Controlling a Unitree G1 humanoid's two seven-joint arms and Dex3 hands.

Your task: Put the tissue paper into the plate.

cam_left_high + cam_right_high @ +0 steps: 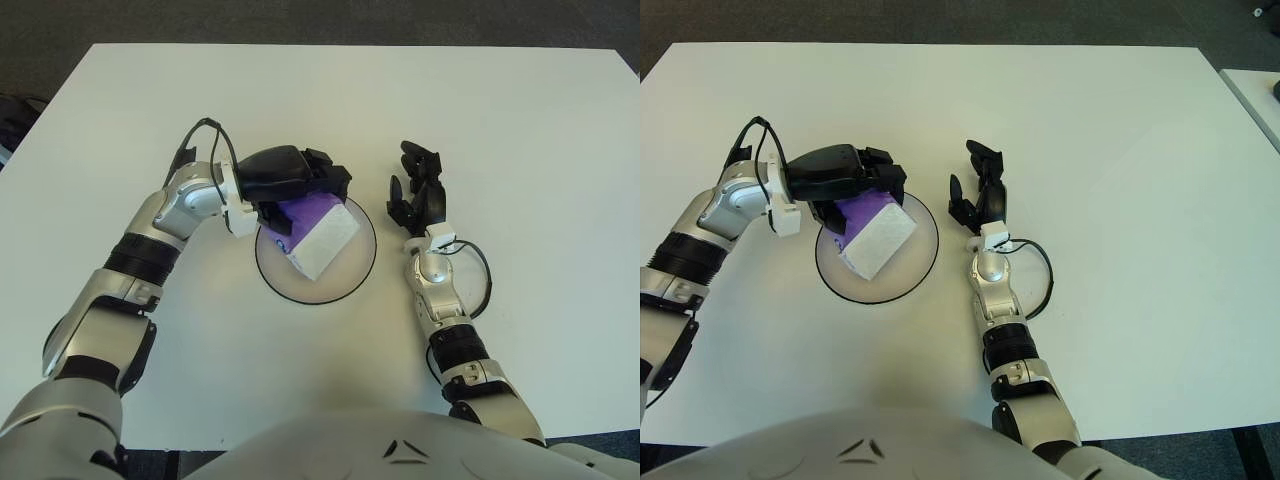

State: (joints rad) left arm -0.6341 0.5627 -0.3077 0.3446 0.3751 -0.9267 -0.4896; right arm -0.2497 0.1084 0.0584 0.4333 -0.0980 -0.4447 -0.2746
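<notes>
Tissue paper (318, 232) gripped by left hand (296, 180) over plate (345, 283), frame centre, right hand (415, 195) beside, fingers relaxed

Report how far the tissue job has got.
Done: the left hand has carried the tissue pack over the plate. In hand: its fingers grip the pack's purple end. Left: release and pull away. The right hand shows idle to the plate's right.

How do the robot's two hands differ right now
The left hand is shut on the tissue pack, holding it over the plate; the right hand holds nothing and shows just right of the plate, fingers relaxed. The left reaches in sideways, while the right points away from the robot. Both are black, five-fingered.
</notes>
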